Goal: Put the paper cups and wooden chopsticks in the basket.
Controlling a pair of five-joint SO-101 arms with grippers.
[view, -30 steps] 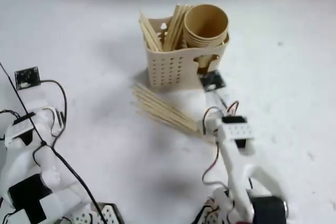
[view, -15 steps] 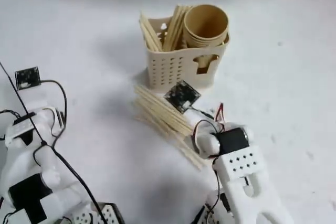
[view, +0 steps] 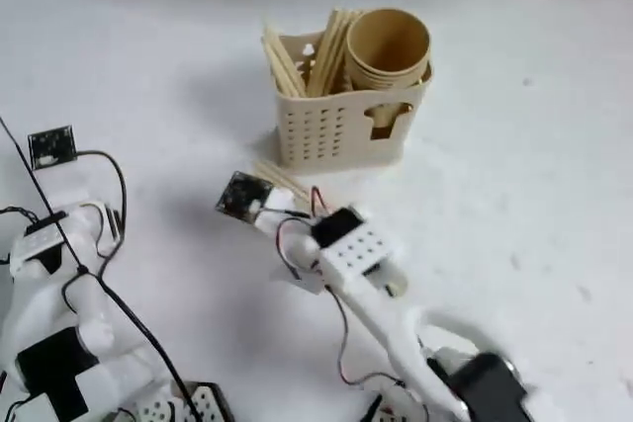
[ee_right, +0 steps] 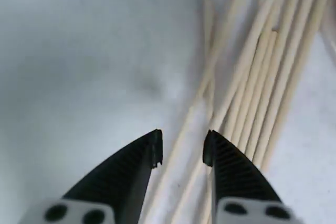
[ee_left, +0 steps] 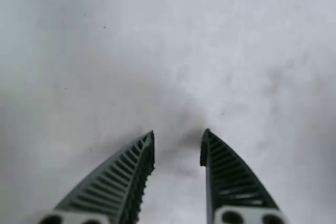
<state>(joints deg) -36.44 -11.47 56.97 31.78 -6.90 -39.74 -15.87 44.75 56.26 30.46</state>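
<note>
**White cloth-covered table (view: 554, 145): loose pale wooden chopsticks (ee_right: 262, 87) beneath the right gripper (ee_right: 181, 148)**

Toward the table's far edge, about midway along it, stands a cream perforated plastic basket (view: 336, 135). A nested stack of tan paper cups (view: 388, 46) sits upright in the basket's right part. A bundle of wooden sticks (view: 297, 56) leans in its left part, ends poking above the rim.

The loose pale wooden chopsticks lie flat on the table just off the basket's front left corner, on the side toward the near edge. In the high view the white right arm (view: 366, 264), which extends from the near edge, hides most of them.

The right gripper hangs low over these chopsticks with its dark ribbed fingers a little apart and nothing clamped. In the right wrist view one stick runs through the gap between the tips, and the others lie fanned alongside one finger. Whether the tips touch the sticks cannot be told.

The white left arm (view: 49, 274) sits at the table's near left corner. The left gripper (ee_left: 177, 148) is over bare cloth, its fingers narrowly apart with nothing between them.
</note>
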